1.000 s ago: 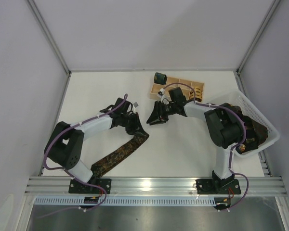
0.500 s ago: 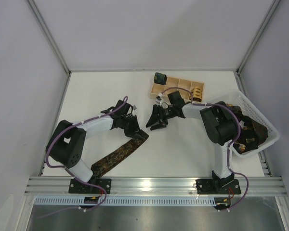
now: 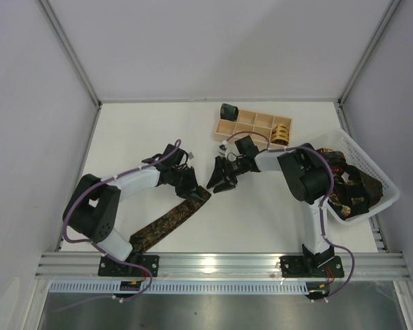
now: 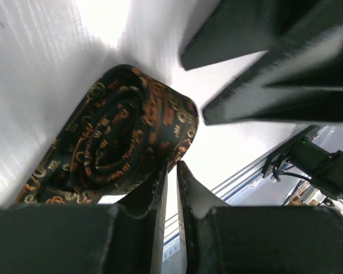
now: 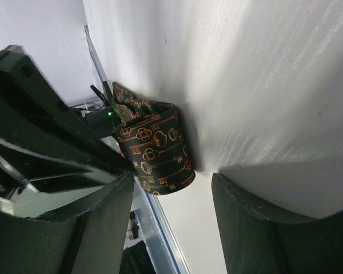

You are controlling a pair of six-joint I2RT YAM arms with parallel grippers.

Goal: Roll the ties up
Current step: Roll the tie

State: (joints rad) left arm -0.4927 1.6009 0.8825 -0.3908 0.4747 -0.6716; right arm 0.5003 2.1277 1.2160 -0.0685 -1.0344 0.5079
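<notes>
Item, tie [image 3: 166, 221]: dark cloth with orange key print, lying aslant at lower left of the top view, its flat length running toward the left arm's base and its upper end wound into a coil [image 4: 123, 137] on the white counter [image 3: 138, 137] near frame centre. Change noted: over the last second the coil end has crept a little down and left while the flat length has stayed put, so winding is under way but far from finished. Left fingers [image 3: 188, 184]: drawn nearly together with a thin slit between them, tips at the coil's lower rim in the left wrist view, apparently pinching that rim. Right fingers [image 3: 220, 179]: have spread wide within the second and lowered; in the right wrist view they straddle open air just short of the coil [image 5: 157, 154], touching nothing. Reading: the right arm looks set to steady or take over the coil so the left can re-grip. Finished stock: one dark green roll [image 3: 228, 110] at the left end of the wooden tray [image 3: 251, 125], one tan-gold roll [image 3: 282, 130] at its right end. Pending stock: loose ties [image 3: 351, 191] heaped in the white basket [image 3: 382, 180], right of frame
</notes>
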